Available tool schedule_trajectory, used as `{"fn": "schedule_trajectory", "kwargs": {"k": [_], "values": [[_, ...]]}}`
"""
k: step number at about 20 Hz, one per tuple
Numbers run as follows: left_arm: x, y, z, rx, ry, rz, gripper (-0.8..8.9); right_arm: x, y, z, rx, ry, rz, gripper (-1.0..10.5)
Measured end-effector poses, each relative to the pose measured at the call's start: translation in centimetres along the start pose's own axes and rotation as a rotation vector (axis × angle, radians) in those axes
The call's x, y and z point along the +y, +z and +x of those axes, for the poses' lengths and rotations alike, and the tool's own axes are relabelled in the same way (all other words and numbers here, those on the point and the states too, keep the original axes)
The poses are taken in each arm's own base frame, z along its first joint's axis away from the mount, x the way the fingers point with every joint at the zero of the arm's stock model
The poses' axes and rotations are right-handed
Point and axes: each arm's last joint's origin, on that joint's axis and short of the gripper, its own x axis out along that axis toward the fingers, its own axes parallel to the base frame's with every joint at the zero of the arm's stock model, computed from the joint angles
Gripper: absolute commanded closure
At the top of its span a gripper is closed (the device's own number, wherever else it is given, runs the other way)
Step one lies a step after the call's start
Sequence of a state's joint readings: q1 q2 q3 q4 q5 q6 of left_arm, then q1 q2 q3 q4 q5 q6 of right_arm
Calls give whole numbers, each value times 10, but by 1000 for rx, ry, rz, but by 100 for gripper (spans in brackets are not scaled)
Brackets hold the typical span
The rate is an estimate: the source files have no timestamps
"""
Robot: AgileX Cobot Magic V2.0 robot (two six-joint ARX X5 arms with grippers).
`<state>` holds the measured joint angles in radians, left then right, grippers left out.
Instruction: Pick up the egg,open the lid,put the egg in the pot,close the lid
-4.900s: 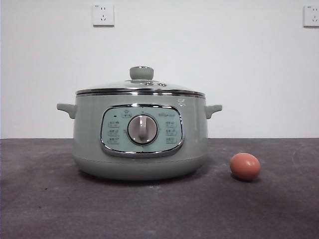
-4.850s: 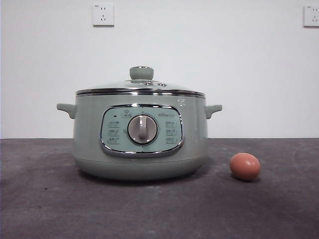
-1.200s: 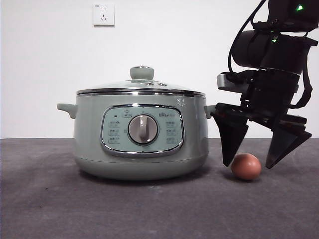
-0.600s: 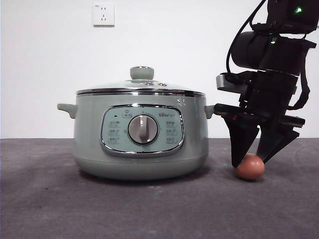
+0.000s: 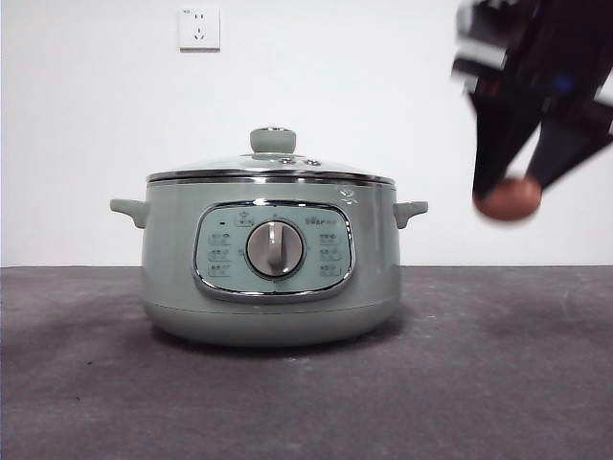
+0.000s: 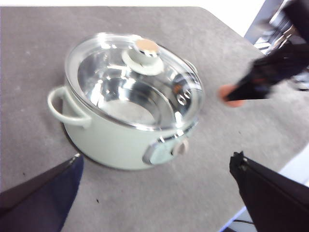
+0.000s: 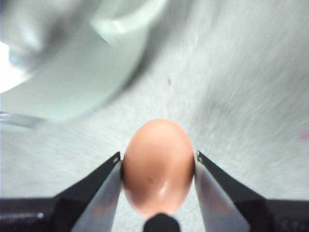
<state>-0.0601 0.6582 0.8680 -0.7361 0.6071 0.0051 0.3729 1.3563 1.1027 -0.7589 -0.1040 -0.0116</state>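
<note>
The right hand [image 5: 509, 196] holds the egg [image 5: 509, 200] between its two jaws, up in the air beside the pot [image 5: 270, 259] and about level with its side handle, well off the bench [image 5: 306, 402]. The pot stands in the middle of the bench with the lid [image 5: 270, 165] resting on it. The left hand [image 6: 154, 193] is wide open and holds nothing, off to the left of the pot

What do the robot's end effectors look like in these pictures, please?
Both are black. The right end effector has two flat jaws that taper to points like wedges, with smooth grey-looking inner faces. The left end effector shows the same dark, wedge-shaped jaws with straight edges. In the front view the right one is a blurred dark mass with a pale band near the top; no cables or markings can be made out.
</note>
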Motion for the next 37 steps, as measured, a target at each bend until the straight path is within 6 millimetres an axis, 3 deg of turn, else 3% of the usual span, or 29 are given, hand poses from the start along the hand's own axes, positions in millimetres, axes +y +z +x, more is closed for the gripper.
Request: {"fn": "schedule_trajectory", "kwargs": {"k": [4, 9, 12, 16, 21, 25, 35, 37], "values": [[6, 35, 30, 10, -45, 34, 219, 8, -14, -72, -233, -3, -25, 963], [4, 82, 86, 43, -53, 92, 219, 12, -38, -115, -319, -3, -34, 963], [0, 103, 130, 89, -28, 119, 219, 14, -46, -126, -352, -4, -37, 963], [-3, 121, 182, 133, -13, 147, 219, 14, -50, -127, -327, -3, -35, 963], [5, 114, 233, 199, -5, 149, 220, 14, -50, -127, -328, -3, -35, 963], [11, 100, 252, 266, -2, 132, 220, 14, -50, -127, -328, -4, -35, 963], [5, 93, 257, 319, 74, 158, 225, 14, -48, -128, -354, -4, -37, 963], [5, 93, 257, 319, 77, 159, 410, 14, -48, -128, -354, -4, -37, 963]]}}
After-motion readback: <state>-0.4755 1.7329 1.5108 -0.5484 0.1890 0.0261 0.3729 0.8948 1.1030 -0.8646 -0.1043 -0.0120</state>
